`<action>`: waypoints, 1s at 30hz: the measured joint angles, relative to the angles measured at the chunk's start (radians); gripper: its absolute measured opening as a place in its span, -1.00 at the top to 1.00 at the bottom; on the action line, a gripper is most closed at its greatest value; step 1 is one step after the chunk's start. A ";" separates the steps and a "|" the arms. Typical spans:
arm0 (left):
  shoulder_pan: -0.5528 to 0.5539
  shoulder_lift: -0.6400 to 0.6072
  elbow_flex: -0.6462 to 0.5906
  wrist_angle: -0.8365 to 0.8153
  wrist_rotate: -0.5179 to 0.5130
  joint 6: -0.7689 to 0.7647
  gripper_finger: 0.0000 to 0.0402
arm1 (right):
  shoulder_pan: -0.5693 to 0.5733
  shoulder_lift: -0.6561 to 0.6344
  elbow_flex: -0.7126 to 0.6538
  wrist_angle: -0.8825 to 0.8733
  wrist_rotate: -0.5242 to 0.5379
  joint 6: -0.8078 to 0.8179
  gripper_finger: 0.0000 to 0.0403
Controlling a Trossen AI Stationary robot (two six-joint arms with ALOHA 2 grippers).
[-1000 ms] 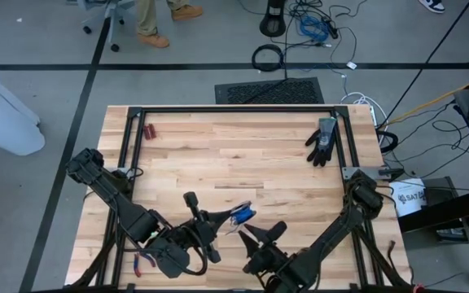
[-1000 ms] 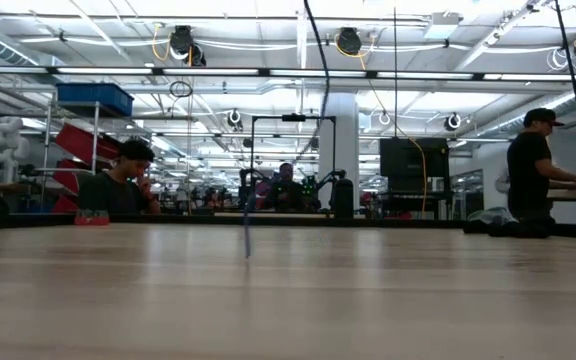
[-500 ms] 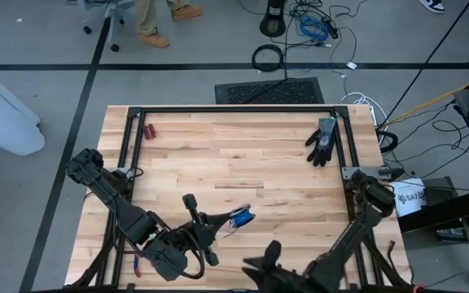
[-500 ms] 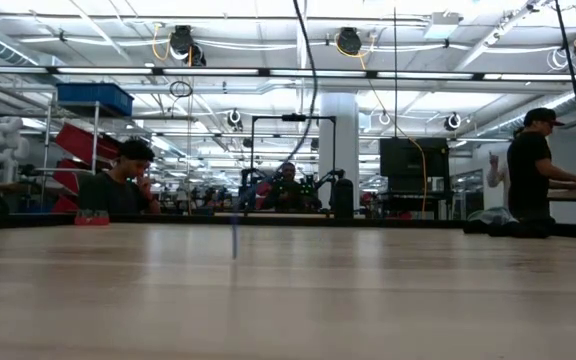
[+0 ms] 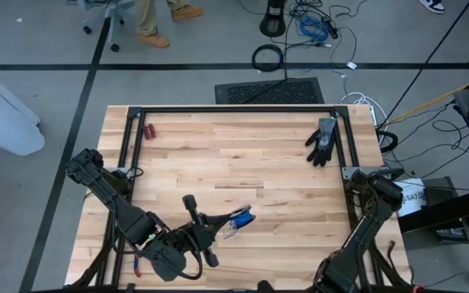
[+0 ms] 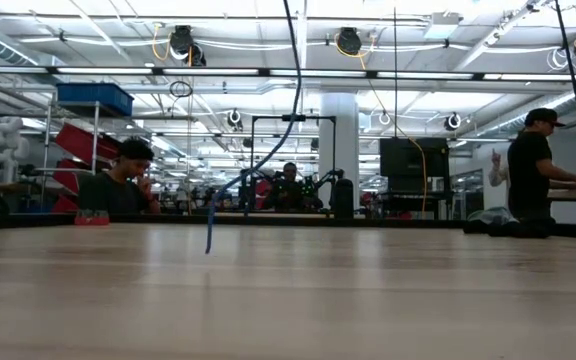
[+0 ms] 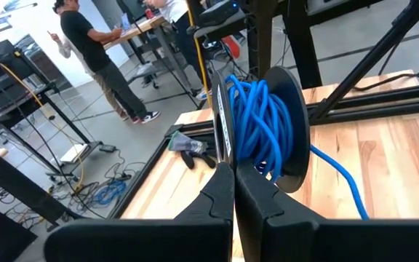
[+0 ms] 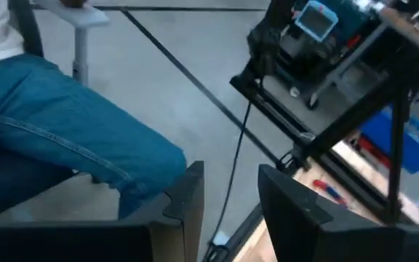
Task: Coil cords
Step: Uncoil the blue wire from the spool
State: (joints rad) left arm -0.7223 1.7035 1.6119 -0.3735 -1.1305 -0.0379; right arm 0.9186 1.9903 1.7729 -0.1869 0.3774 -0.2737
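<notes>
Your right gripper [image 8: 228, 193] cut off below the high view's bottom edge, fingers parted and empty, left gripper [image 7: 233, 191] clenched on the blue cord [image 7: 264, 124] coil at lower centre, black glove [image 5: 322, 141] upper right.

The high view looks straight down on the whole table [image 5: 243, 155] from well above, floor around it included. The low view sits at tabletop level, facing across the wood into the room. The left wrist camera is right up close on a blue cord [image 7: 264, 120] coil, with the black glove [image 7: 188, 145] farther off; the overhead catches both too. The right wrist camera faces off the table toward a seated person's jeans [image 8: 64, 153].
</notes>
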 joint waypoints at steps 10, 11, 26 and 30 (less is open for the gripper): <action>-0.001 0.000 0.000 0.006 0.000 -0.001 0.98 | -0.023 -0.001 0.000 -0.195 0.486 0.162 0.42; -0.001 0.000 0.000 0.013 0.000 -0.001 0.98 | -0.026 -0.001 0.000 -0.199 0.502 0.168 0.42; -0.013 0.000 0.000 0.078 0.000 0.027 0.98 | -0.136 0.057 0.000 -0.268 0.766 0.394 0.42; -0.013 0.000 0.000 0.078 0.000 0.027 0.98 | -0.163 0.070 0.000 -0.280 0.770 0.426 0.42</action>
State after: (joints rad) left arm -0.7357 1.7035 1.6119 -0.2958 -1.1301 -0.0109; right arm 0.7561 2.0603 1.7733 -0.4674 1.1476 0.1521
